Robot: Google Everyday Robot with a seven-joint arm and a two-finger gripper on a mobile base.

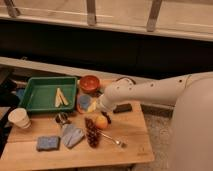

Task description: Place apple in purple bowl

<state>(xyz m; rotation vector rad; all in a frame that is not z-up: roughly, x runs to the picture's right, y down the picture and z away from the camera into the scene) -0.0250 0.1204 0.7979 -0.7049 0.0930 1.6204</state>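
Note:
The apple (101, 122), small and yellow-orange with a red blush, lies on the wooden table (130, 132) near its middle. My gripper (104, 114) is at the end of the white arm that reaches in from the right, and sits near the apple, a little higher than its top and not touching it. The purple bowl (125, 80) is at the back of the table behind the arm; only a dark sliver of its rim shows.
An orange-red bowl (90, 83) stands at the back. A green tray (35, 97) with pale sticks is at the left. A dark brown bunch (91, 134), a spoon (114, 140), a grey cloth (73, 135), a blue sponge (47, 143), a paper cup (19, 118) and a black block (123, 108) lie around.

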